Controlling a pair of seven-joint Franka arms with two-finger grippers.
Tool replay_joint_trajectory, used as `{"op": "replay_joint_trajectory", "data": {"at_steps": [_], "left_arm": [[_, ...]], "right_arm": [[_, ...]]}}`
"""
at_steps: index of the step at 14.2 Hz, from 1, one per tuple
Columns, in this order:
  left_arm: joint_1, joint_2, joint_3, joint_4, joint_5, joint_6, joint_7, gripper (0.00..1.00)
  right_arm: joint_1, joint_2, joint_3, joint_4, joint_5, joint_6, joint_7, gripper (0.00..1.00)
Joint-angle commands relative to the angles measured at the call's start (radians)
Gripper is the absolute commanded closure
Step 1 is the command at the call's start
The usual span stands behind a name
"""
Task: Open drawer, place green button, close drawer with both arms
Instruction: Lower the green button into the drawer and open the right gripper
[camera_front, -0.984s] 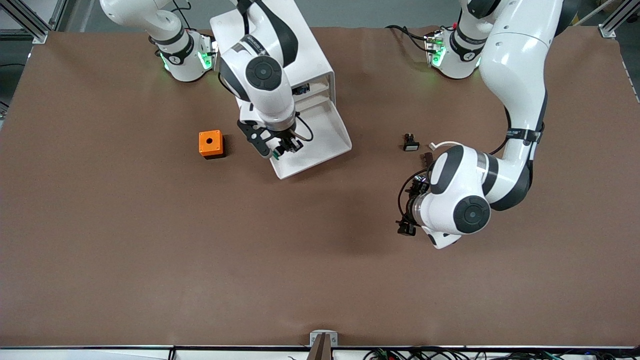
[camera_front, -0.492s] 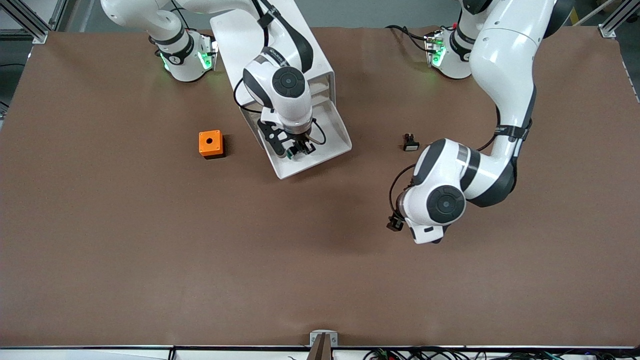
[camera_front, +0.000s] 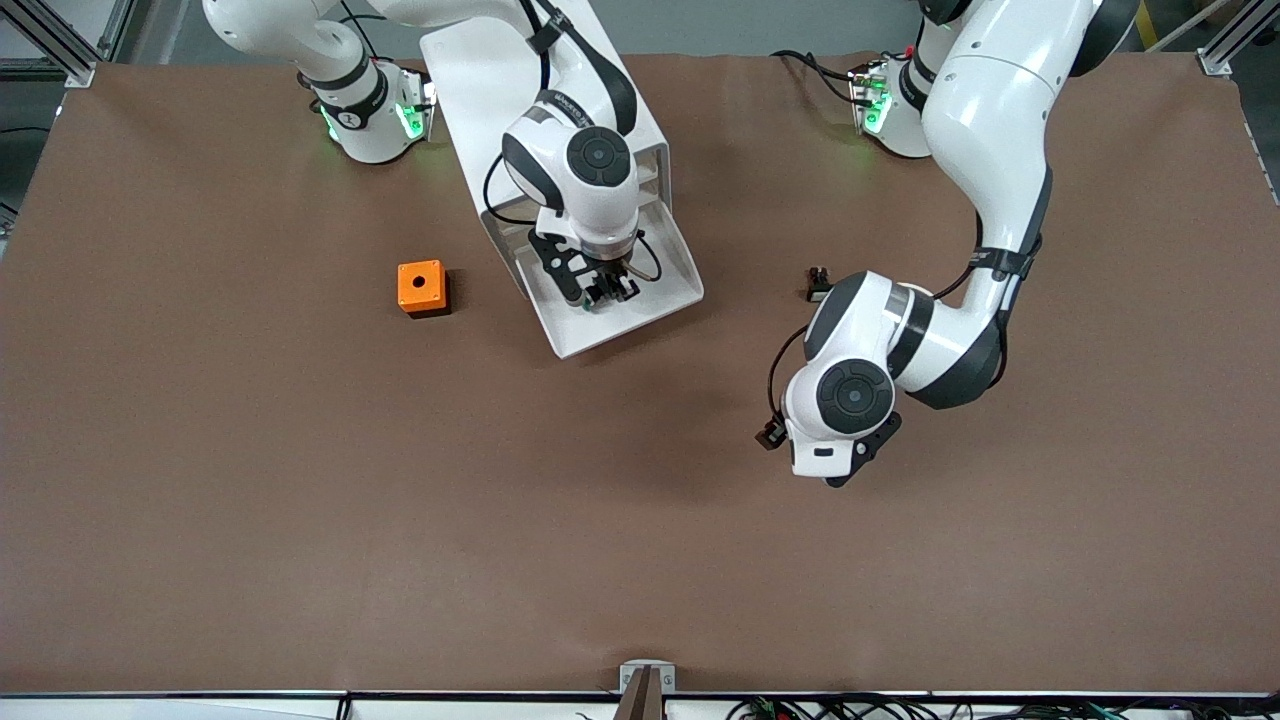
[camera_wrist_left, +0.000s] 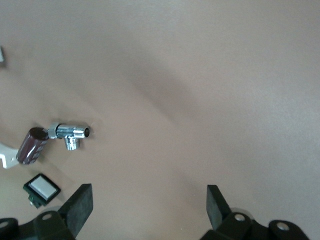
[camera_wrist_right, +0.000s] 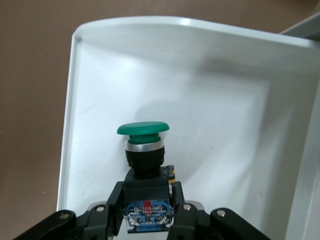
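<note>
**Button held over the open drawer**

Brown table (camera_front: 300, 520) fills the front view, with both arm bases along its top edge. At upper centre of that frame a white cabinet (camera_front: 560, 90) stands with one drawer (camera_front: 672, 300) pulled out toward the camera. The right gripper (camera_front: 603, 293) hangs over the drawer tray, its jaws pinching the black body of the green button (camera_wrist_right: 143, 129); in the right wrist view the green cap sits at frame centre above the white drawer floor, and whether the button touches the floor cannot be told.

An orange box (camera_front: 421, 288) lies on the table at mid-left of the front frame, beside the drawer. A black switch (camera_front: 818, 284) with a white cap lies at mid-right, partly hidden by the left arm. The left gripper (camera_wrist_left: 149, 204) hovers over bare table right of centre, its jaws spread wide and holding nothing. In the left wrist view, lower left, a chrome fitting (camera_wrist_left: 70, 134) with a dark knob lies near the switch.
</note>
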Motion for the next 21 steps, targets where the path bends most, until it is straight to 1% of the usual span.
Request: {"op": "replay_joint_trajectory", "data": {"at_steps": [1, 5, 7, 8, 9, 13, 15, 16, 17, 19, 21], "left_arm": [[0.007, -0.027, -0.023, -0.054, 0.023, 0.052, 0.066, 0.0], [-0.004, -0.024, -0.024, -0.053, 0.023, 0.061, 0.174, 0.0], [-0.031, -0.021, -0.024, -0.053, 0.023, 0.061, 0.18, 0.0], [-0.035, -0.02, -0.024, -0.051, 0.022, 0.062, 0.179, 0.0], [-0.041, -0.02, -0.026, -0.051, 0.02, 0.073, 0.179, 0.0], [-0.079, -0.014, -0.032, -0.051, 0.0, 0.118, 0.162, 0.0], [-0.094, -0.008, -0.044, -0.051, -0.021, 0.137, 0.162, 0.0], [-0.102, -0.003, -0.052, -0.06, -0.034, 0.179, 0.16, 0.0], [-0.119, 0.005, -0.054, -0.086, -0.037, 0.228, 0.159, 0.0], [-0.147, 0.003, -0.055, -0.137, -0.035, 0.294, 0.157, 0.0], [-0.173, -0.001, -0.057, -0.169, -0.035, 0.316, 0.157, 0.0]], "right_arm": [[0.034, 0.003, -0.012, 0.007, -0.02, 0.0, 0.057, 1.0], [0.046, 0.017, -0.012, 0.011, -0.031, 0.003, 0.068, 1.0], [0.044, 0.017, -0.01, 0.014, -0.028, 0.001, 0.068, 1.0], [0.044, 0.017, -0.01, 0.016, -0.028, 0.001, 0.068, 0.16], [0.049, 0.018, -0.012, 0.016, -0.031, 0.001, 0.068, 0.0], [0.025, 0.018, -0.013, 0.065, -0.031, -0.005, 0.025, 0.0], [0.018, 0.015, -0.015, 0.077, -0.035, -0.031, -0.187, 0.0], [0.015, 0.009, -0.018, 0.08, -0.038, -0.052, -0.304, 0.0], [-0.005, 0.001, -0.021, 0.091, -0.037, -0.081, -0.379, 0.0], [-0.069, -0.008, -0.018, 0.158, -0.032, -0.198, -0.531, 0.0], [-0.116, -0.011, -0.019, 0.224, -0.035, -0.299, -0.669, 0.0]]}}
